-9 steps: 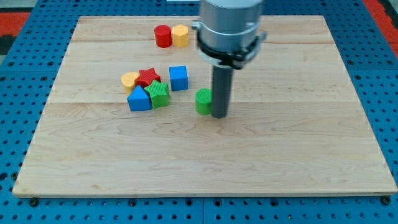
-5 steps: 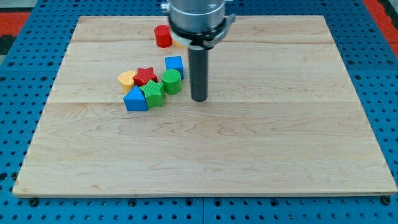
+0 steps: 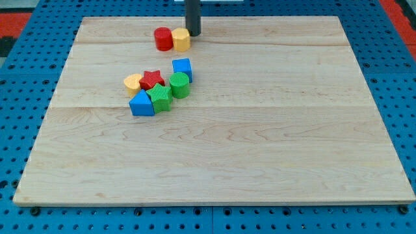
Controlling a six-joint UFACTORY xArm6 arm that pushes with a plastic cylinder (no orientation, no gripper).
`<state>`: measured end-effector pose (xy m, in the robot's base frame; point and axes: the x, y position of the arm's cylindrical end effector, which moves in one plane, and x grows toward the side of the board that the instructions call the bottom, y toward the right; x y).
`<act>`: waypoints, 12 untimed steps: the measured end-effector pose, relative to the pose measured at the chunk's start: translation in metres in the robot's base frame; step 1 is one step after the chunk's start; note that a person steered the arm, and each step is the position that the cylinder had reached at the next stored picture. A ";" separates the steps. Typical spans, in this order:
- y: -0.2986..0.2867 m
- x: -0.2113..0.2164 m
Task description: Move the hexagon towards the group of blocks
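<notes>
Just beside my tip, yellow block

One camera is looking down at a slant from the near edge of the desk, facing toward its far edge at the view's top. It is taking in the whole board at middling range, with blue pegboard showing around it.

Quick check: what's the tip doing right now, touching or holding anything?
My tip: no gripper, holds nothing; at the view's top, right beside the yellow hexagon, contact cannot be told.
</notes>
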<state>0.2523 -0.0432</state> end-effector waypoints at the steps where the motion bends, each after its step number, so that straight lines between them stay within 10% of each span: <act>1: -0.028 0.017; 9: -0.106 0.098; 12: -0.048 0.104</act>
